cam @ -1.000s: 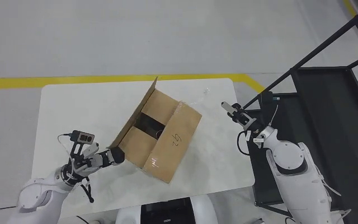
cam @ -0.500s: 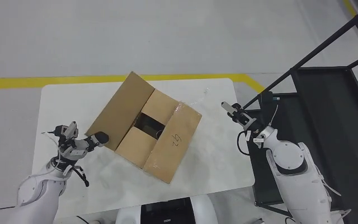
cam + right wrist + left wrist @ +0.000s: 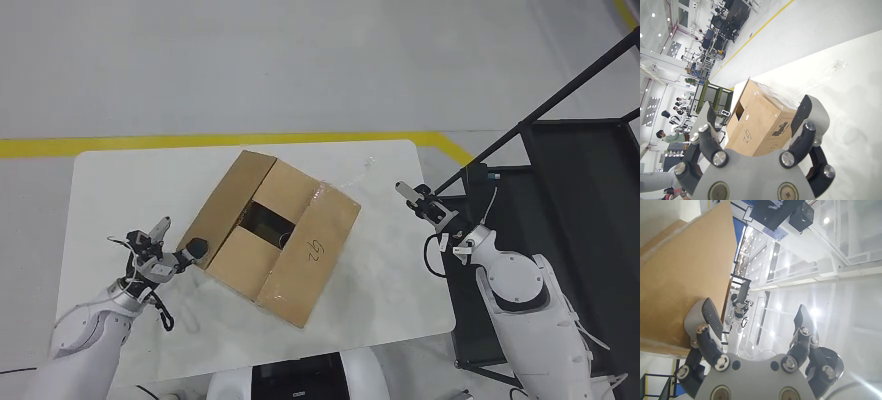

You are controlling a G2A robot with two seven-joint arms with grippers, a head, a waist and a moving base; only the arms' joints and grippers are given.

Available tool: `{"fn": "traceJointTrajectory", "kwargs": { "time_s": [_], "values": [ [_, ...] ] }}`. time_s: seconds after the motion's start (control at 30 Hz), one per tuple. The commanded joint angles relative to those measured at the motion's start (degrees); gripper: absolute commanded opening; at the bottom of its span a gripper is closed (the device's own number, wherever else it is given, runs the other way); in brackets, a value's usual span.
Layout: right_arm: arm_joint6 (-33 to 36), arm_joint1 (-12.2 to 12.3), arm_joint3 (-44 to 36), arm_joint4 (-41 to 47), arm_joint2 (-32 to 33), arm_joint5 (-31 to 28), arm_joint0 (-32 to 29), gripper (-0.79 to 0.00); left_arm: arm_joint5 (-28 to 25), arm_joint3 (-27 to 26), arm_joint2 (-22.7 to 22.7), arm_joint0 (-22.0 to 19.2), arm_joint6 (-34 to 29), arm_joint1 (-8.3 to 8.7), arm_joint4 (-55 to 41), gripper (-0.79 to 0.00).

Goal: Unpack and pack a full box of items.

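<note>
L gripper [image 3: 755, 308]: jaws spread wide, nothing held. One finger [image 3: 710, 311] lies against the folded-out flap [image 3: 228, 205] of the cardboard box [image 3: 753, 130]; rest of box is just beyond it. Other top flap [image 3: 320, 235] lies shut, w/ a dark gap [image 3: 265, 222] beside it; contents can't be made out. R gripper [image 3: 757, 106]: jaws wide too, empty, box well ahead of it on the white table [image 3: 120, 190].

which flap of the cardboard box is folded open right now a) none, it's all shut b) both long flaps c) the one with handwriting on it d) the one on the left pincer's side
d: the plain flap by the open left pincer is folded outward, while the handwritten flap lies flat over the box.
</note>
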Motion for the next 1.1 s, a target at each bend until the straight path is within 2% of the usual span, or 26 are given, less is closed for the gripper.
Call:
{"fn": "traceJointTrajectory", "kwargs": {
  "time_s": [0.0, 0.1, 0.2, 0.43, 0.6, 0.77, 1.03, 1.07],
  "values": [
    [0.0, 0.0, 0.0, 0.0, 0.0, 0.0, 0.0, 0.0, -1.15, -0.1, -0.44, 0.18, -0.64, -0.14, -1.33, 0.0],
    [0.0, 0.0, 0.0, 0.0, 0.0, 0.0, 0.0, 0.0, -4.16, -1.42, -2.38, 1.6, -2.31, -0.28, -4.7, 0.0],
    [0.0, 0.0, 0.0, 0.0, 0.0, 0.0, 0.0, 0.0, -6.37, -4.27, -5.46, 4.85, -4.28, -0.23, -8.38, 0.0],
    [0.0, 0.0, 0.0, 0.0, 0.0, 0.0, 0.0, 0.0, -6.34, -10.84, -13.14, 15.24, -5.67, 0.29, -8.26, 0.0],
    [0.0, 0.0, 0.0, 0.0, 0.0, 0.0, 0.0, 0.0, -5.07, -10.73, -15.33, 19.65, -4.0, 0.21, -6.99, 0.0],
    [0.0, 0.0, 0.0, 0.0, 0.0, 0.0, 0.0, 0.0, -5.66, -6.96, -13.34, 18.44, -1.64, -0.25, -3.8, 0.0],
    [0.0, 0.0, 0.0, 0.0, 0.0, 0.0, 0.0, 0.0, -7.77, -0.97, -7.92, 10.42, 0.95, -1.38, -0.29, 0.0],
    [0.0, 0.0, 0.0, 0.0, 0.0, 0.0, 0.0, 0.0, -7.87, -0.37, -7.35, 9.51, 1.16, -1.51, 0.13, -0.342]
  ]
}}
